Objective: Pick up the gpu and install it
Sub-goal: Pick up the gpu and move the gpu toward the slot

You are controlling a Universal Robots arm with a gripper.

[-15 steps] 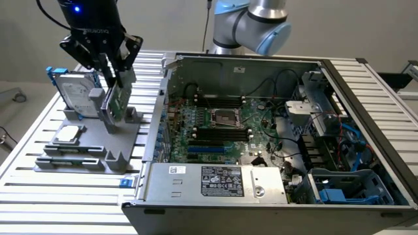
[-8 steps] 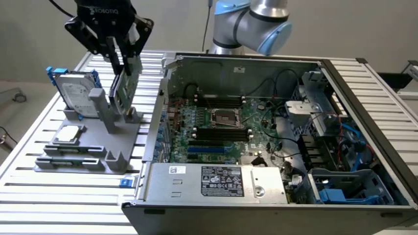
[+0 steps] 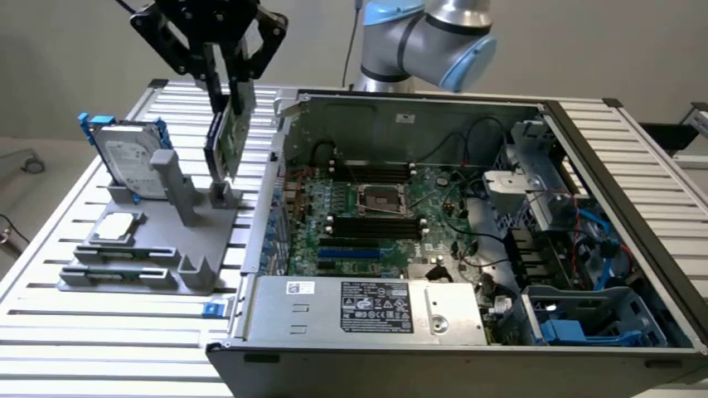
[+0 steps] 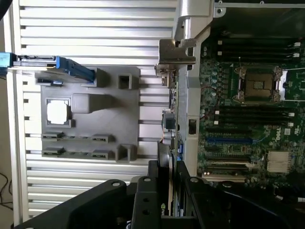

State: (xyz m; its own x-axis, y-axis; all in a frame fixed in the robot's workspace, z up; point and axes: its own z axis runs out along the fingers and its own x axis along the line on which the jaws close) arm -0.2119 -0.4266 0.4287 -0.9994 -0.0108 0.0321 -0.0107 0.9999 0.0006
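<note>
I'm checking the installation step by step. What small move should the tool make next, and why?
Probably a short sideways move right, over the open case. The tool grips the gpu upright, and its lower edge is already well clear of the grey fixture, beside the open computer case's wall. A sideways move would likely bring it toward the motherboard.

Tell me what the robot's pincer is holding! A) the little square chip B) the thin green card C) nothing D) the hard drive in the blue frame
B: the pincer grips the gpu by its top edge, while the hard drive and chip sit on the grey holder.
</note>
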